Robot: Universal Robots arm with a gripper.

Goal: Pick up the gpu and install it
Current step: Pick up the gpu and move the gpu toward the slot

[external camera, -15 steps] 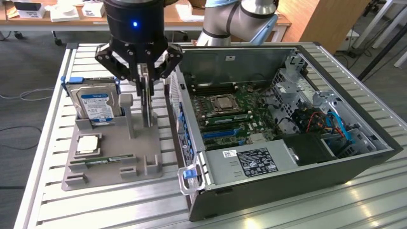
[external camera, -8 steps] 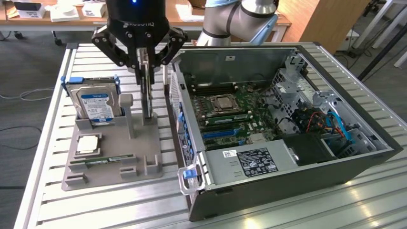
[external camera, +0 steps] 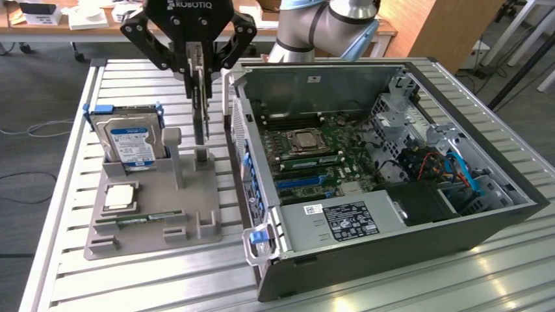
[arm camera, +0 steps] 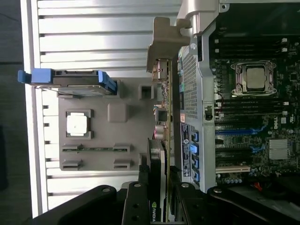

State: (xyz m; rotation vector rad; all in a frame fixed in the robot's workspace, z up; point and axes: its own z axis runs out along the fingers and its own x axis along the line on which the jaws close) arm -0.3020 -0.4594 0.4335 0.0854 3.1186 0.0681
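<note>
I had the end effector (external camera: 199, 65) pinching the gpu (external camera: 202, 110); the card hung straight below it, long axis level, over the grey holder (external camera: 147, 224), the open computer case (external camera: 390, 253) just beside on the exterior view's right.

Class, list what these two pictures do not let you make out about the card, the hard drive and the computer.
Card, exterior view: seen edge-on, so its faces are hidden; its top sits hidden between the fingers.
Hard drive, exterior view: label print too small to read.
Computer, wrist view: cut off by the picture's edge.
Card's lower edge and tray, exterior view: touching or apart, cannot tell.
</note>
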